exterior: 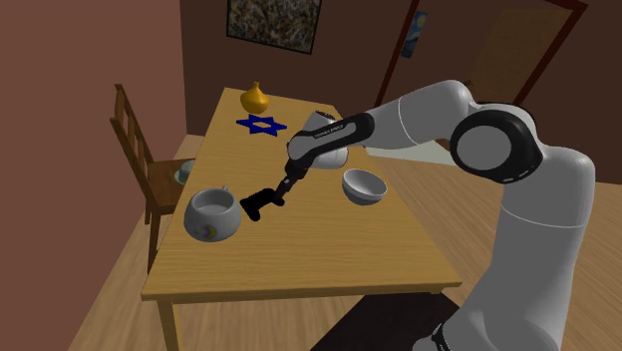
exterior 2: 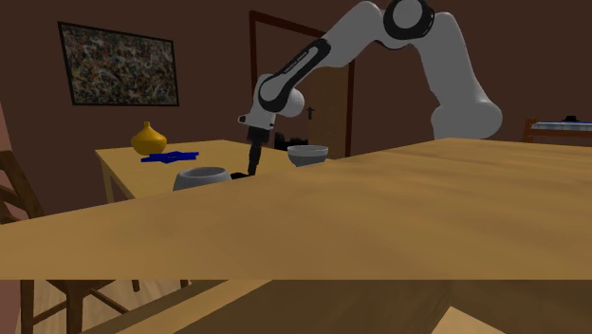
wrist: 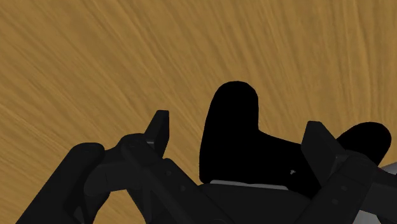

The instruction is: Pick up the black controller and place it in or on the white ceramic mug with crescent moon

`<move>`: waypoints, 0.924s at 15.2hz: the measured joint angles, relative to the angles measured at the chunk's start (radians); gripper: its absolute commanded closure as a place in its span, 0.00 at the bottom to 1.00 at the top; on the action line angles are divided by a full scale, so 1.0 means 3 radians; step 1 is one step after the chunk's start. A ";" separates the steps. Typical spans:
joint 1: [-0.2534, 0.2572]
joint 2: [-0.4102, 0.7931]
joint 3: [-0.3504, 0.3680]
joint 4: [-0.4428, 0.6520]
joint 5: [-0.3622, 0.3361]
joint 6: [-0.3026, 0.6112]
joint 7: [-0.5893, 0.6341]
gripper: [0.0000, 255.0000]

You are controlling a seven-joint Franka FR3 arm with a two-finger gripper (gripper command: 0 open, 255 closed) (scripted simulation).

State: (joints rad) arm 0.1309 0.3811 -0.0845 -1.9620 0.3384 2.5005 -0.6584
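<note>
On the wooden table (exterior: 329, 249), just beside the white mug (exterior: 211, 215), we see the black controller (exterior: 255, 205) between the spread fingers of the gripper (wrist: 237, 127). One fingertip (wrist: 159, 124) stands clear of it.

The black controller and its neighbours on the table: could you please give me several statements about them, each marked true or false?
1. The black controller lies on the wooden table beside the white mug. True.
2. The controller already sits in the mug. False: it is outside the mug, next to it.
3. The gripper has its fingers apart, with the controller between them. True.
4. The yellow vase stands right beside the mug. False: it stands at the table's far end, by the blue star.
</note>
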 measured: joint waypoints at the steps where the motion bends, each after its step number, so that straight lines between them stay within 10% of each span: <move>1: 0.0002 0.0036 0.0007 0.0011 0.0009 0.0025 -0.0004 0.00; 9: -0.0002 0.0138 0.0030 0.0031 0.0042 0.0109 -0.0029 0.00; 10: -0.0002 0.0138 0.0030 0.0031 0.0042 0.0109 -0.0029 1.00; 14: -0.0002 0.0138 0.0029 0.0030 0.0042 0.0109 -0.0029 1.00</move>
State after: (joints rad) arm 0.1303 0.4226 -0.0757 -1.9530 0.3511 2.5332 -0.6670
